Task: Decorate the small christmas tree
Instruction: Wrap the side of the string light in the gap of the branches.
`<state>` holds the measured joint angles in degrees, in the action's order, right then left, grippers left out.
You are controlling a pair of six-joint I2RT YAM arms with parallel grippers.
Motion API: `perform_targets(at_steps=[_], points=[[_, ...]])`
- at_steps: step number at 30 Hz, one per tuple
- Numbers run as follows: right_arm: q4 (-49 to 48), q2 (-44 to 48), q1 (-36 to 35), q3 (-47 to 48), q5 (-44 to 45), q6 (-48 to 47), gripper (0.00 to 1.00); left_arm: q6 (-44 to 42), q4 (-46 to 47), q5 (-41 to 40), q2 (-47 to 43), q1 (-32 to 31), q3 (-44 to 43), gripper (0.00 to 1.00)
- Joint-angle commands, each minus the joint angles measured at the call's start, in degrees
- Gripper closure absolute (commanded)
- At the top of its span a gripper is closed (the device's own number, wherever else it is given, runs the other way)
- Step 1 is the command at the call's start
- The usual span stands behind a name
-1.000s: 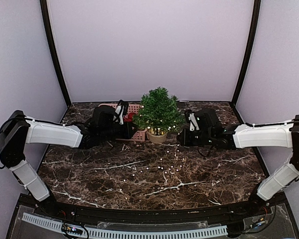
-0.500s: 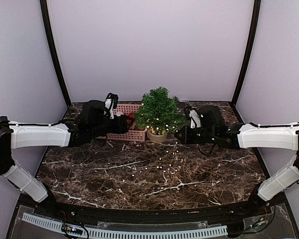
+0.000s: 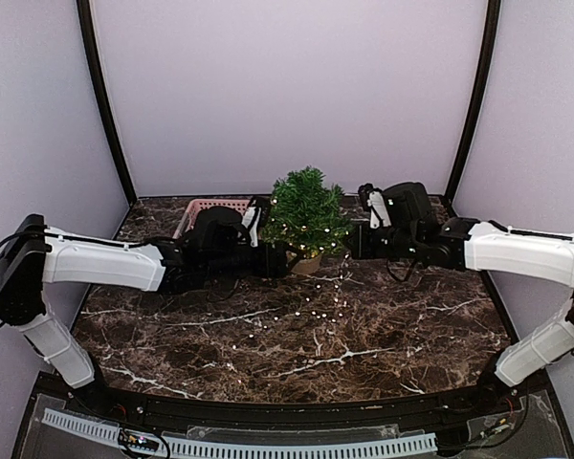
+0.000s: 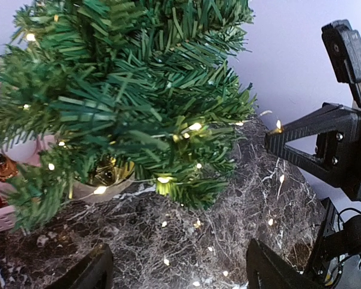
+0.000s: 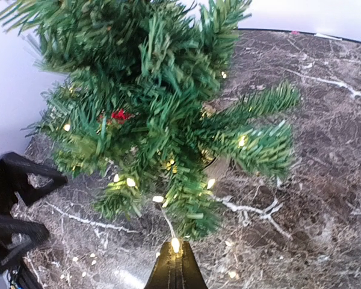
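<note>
One bushy small christmas tree point(image 3: 306, 212) is standing in its round tan pot point(image 3: 304, 264); left tool point(image 4: 178, 265) is gaping; right tool point(image 5: 175, 259) is pinching a wiry light string point(image 5: 158, 198).

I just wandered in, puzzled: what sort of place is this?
Probably a robot test booth, not a home: left arm and right arm mounted at a marble-look table, plain lilac walls close around, the small christmas tree as a prop.

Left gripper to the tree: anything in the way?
Nothing visible. The left gripper faces the small christmas tree, jaws open; only the table and a few flat-lying bulbs of the light string lie between them.
</note>
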<state>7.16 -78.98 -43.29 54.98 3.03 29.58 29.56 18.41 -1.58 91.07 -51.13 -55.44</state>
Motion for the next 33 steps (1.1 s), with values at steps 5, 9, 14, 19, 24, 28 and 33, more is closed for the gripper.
perform_targets(at_steps=[5,9,14,19,24,28,33], points=[[1.34,-3.75,2.65,6.95,1.46,-5.11,1.0,2.42,3.86,7.22,7.13,-0.35,-6.72,0.15],[2.33,-3.92,2.77,9.05,1.1,-6.89,1.0,2.35,3.92,7.6,9.5,-0.31,-8.79,0.11],[4.56,-4.52,2.79,11.99,1.21,-9.36,1.0,2.11,-0.74,5.17,10.6,-0.34,-10.51,0.19],[6.78,-7.17,2.93,15.83,2.09,-10.81,1.0,2.49,-2.46,2.83,10.03,-0.36,-9.34,0.47],[7.31,-9.76,3.72,17.73,1.98,-9.91,1.0,2.64,-2.74,0.94,9.55,-0.31,-8.5,0.74],[7.28,-10.81,4.5,17.88,1.28,-8.5,1.0,2.4,-2.95,-0.53,8.99,-0.23,-7.9,0.86],[5.19,-11.32,4.71,16.39,-0.94,-7.57,1.0,1.65,-2.86,-2.06,7.74,-0.28,-6.74,0.96]])
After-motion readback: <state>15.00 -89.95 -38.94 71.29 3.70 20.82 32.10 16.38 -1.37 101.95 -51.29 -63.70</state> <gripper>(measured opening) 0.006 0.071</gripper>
